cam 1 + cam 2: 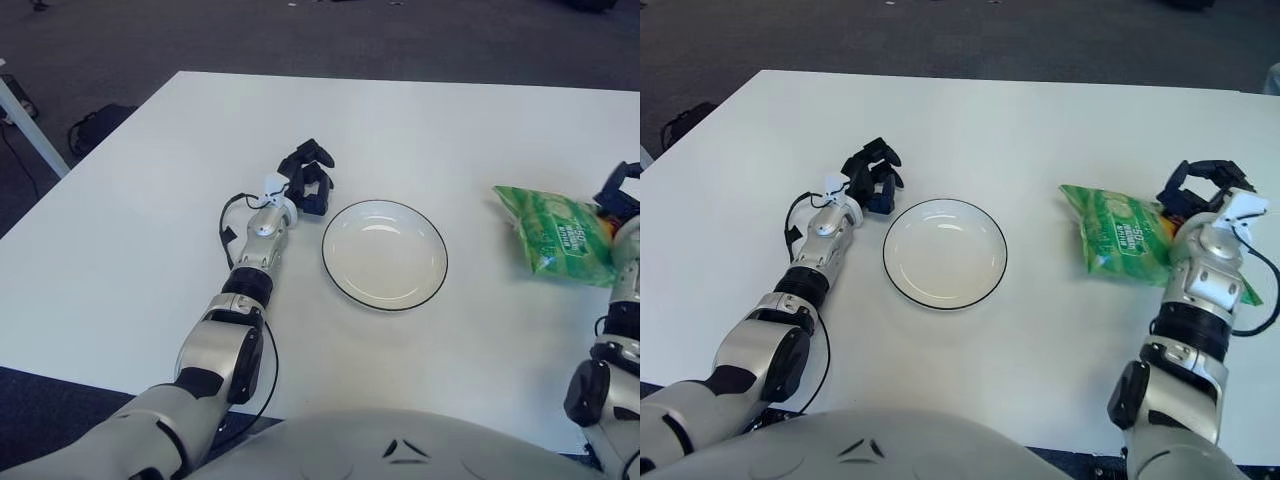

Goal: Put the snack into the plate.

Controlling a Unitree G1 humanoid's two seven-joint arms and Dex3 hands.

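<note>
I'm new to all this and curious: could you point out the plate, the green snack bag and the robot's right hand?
plate (pixel 992 273): right eye view, its dark rim.
green snack bag (pixel 1118 236): right eye view, its printed front.
right hand (pixel 1202 190): right eye view, the dark fingers beside the bag.

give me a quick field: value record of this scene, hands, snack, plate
snack: green foil snack bag, right of the plate, not in it
plate: white round plate with dark rim, nothing in it, on white table
right hand: right hand at the bag's right end, fingers closed on it
left hand: left hand beside the plate's upper left rim, fingers curled, holding nothing
task status: bag not yet in plate
</note>
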